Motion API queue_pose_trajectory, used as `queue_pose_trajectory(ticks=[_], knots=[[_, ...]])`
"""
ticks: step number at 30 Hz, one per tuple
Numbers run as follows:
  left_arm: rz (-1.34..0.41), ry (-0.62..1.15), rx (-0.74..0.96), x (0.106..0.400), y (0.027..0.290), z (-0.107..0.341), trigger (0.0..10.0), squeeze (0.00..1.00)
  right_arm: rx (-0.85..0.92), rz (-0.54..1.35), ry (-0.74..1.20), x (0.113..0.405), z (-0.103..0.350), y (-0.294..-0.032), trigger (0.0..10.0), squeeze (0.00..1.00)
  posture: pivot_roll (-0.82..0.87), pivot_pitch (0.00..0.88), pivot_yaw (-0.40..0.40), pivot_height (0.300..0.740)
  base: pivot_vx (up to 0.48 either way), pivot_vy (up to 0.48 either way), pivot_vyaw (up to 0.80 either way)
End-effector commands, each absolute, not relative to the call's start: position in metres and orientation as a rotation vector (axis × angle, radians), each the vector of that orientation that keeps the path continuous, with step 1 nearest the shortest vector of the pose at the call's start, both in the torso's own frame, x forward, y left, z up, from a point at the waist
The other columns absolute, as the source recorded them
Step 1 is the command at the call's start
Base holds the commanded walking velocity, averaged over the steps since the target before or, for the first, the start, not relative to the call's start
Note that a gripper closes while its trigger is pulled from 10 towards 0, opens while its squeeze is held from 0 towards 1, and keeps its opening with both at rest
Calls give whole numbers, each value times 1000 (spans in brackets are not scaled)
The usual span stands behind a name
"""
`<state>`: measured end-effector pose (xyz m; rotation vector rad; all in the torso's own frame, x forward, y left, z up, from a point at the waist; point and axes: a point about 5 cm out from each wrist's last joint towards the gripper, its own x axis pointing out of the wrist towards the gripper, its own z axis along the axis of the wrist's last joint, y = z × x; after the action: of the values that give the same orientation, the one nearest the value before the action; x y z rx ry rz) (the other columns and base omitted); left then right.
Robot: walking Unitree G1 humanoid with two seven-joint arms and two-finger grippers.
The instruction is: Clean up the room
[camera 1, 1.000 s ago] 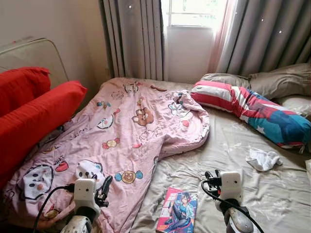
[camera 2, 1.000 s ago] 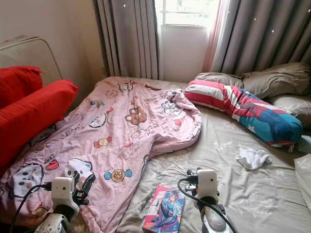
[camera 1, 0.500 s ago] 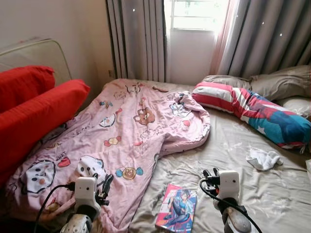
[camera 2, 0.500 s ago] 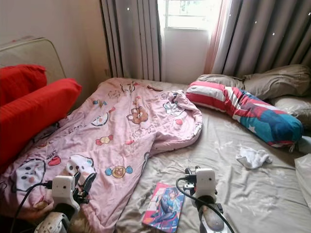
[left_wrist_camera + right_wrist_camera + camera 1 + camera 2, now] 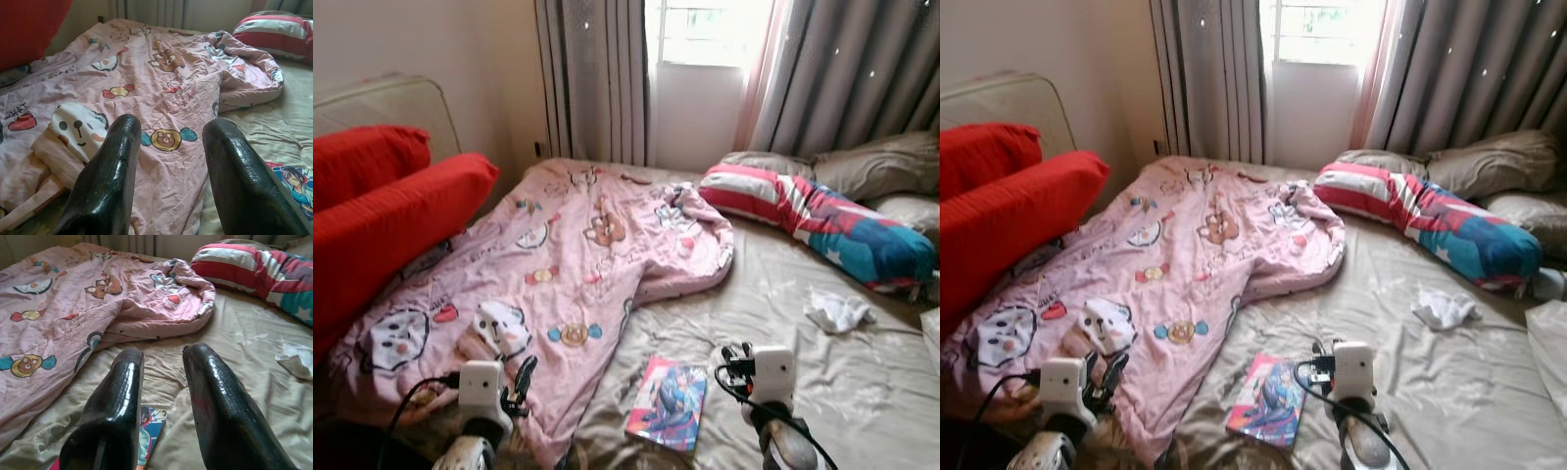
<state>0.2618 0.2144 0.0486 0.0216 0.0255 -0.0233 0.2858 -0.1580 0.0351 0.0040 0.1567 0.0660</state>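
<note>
Unmade bed, robot stands at its foot with both arms raised low over the near edge. Comic book (image 5: 667,403) lies flat on the beige sheet (image 5: 822,382), just beside the edge of the pink cartoon quilt (image 5: 558,284). It sits between the two arms but closer to the right gripper (image 5: 161,396), just ahead and slightly inboard of it; in the right wrist view its corner peeks out under the black fingers. Long axis runs roughly away from the robot, tilted a little. Right gripper fingers spread, holding nothing. Left gripper (image 5: 171,161) also spread and empty, hovering over the quilt. White cloth (image 5: 836,310) lies well apart, near the striped bolster (image 5: 822,220). Likely right arm takes the book.
</note>
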Motion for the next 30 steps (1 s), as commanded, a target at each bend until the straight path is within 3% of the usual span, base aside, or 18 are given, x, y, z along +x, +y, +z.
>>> queue_pose_trajectory(ticks=[1,16,22,30], knots=[[-20,13,25,263,215,52,10000,0,-1,61,169,287,35,-160,10000,0,-16,16,-3,651,0,0,0],[-17,20,31,262,214,53,10000,0,1,60,167,287,34,-159,10000,0,-7,52,-2,651,0,0,0],[-13,15,37,263,216,56,10000,0,-1,66,179,288,34,-156,10000,0,-9,64,1,606,0,0,0],[-10,-1,46,264,217,59,10000,0,6,56,168,286,34,-159,10000,0,-11,73,1,606,0,0,0]])
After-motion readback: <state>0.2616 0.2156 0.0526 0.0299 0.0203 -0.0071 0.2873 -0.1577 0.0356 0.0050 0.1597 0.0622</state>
